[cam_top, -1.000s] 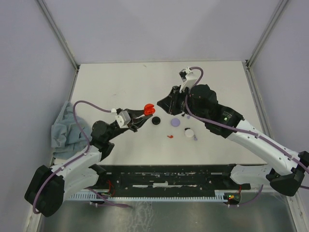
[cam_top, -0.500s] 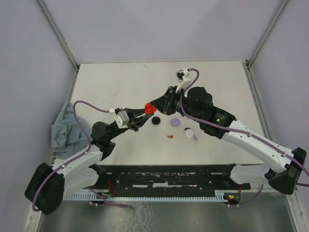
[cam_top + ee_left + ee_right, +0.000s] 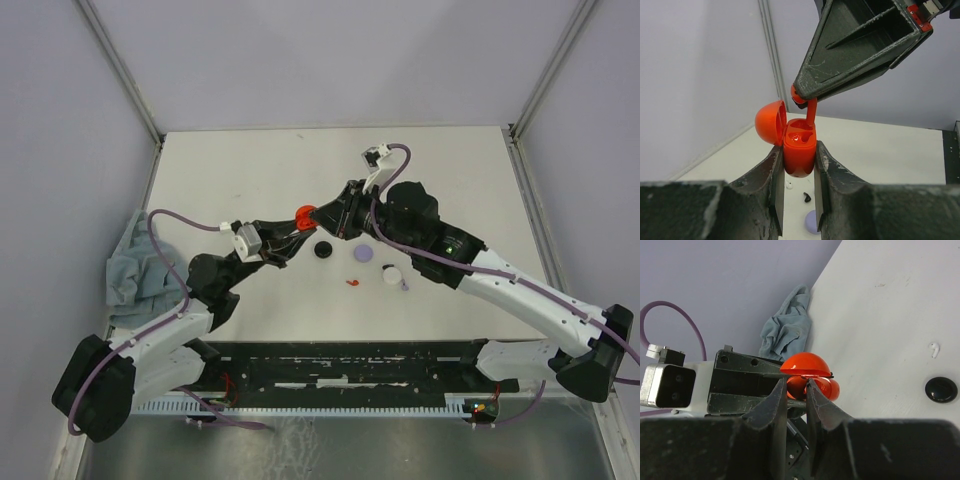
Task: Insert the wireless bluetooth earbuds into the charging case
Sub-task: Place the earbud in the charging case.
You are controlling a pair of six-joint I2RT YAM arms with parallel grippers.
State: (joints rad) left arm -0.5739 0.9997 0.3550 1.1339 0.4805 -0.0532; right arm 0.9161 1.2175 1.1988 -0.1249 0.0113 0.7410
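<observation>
Your right gripper [image 3: 801,96] pinches a red earbud [image 3: 810,112], whose stem reaches the mouth of the open red charging case [image 3: 800,150] clamped in your left gripper [image 3: 799,172]. In the top view's centre, the right gripper has closed in leftward since a second ago.

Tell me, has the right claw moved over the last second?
Yes: the right claw swung left, from up-right of the black disc to straight beyond it in the top view.
</observation>
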